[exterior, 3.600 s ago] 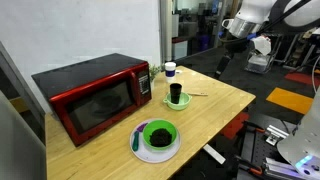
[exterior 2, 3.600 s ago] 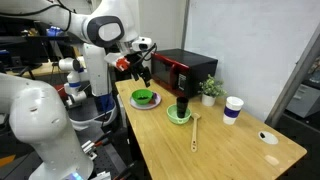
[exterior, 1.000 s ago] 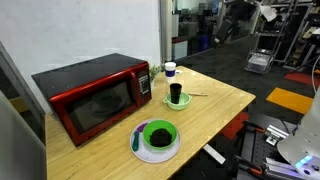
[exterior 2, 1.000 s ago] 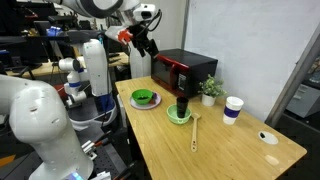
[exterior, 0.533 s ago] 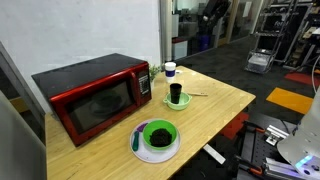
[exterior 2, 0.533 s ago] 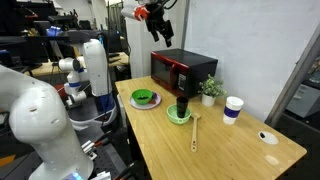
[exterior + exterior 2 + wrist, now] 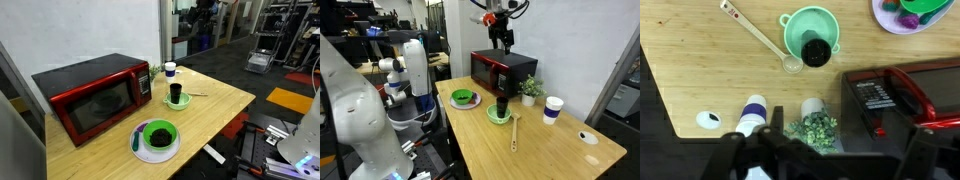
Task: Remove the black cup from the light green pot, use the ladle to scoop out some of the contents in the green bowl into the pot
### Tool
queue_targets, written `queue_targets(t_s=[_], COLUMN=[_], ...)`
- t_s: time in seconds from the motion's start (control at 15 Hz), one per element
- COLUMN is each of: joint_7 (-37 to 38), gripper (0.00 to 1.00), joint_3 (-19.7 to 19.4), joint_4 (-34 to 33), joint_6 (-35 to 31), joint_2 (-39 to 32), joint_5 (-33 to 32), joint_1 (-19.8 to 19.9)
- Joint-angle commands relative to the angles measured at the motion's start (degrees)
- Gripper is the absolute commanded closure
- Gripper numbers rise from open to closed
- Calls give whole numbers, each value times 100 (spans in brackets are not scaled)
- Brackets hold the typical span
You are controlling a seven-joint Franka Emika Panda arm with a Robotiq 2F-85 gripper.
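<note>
Black cup (image 7: pixel 816 50) stands upright inside the light green pot (image 7: pixel 795 30), blocking it for scooping. Both sit well below my end effector (image 7: pixel 501 40), which hangs open and empty.

I see the wooden surface (image 7: pixel 215 108) carrying a red microwave (image 7: pixel 92 95), a white plate (image 7: pixel 139 152), the light green pot (image 7: pixel 795 28), the ladle (image 7: pixel 760 37) just beside it, a white cup (image 7: pixel 553 108) and a small potted plant (image 7: pixel 530 90).
</note>
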State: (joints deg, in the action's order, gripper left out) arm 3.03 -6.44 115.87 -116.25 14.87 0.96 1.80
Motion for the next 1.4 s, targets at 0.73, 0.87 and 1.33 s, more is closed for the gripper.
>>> queue_targets(t_s=[0.73, 0.87, 1.33], joint_7=[-343, -342, -308], gripper=[0, 0, 0], joint_3=[43, 30, -22], joint_4=[-376, -353, -252], joint_6=[-818, -868, -1092], joint_2=[-2007, -2158, -2518], joint_5=[-135, -141, -318], joint_1=[163, 186, 245])
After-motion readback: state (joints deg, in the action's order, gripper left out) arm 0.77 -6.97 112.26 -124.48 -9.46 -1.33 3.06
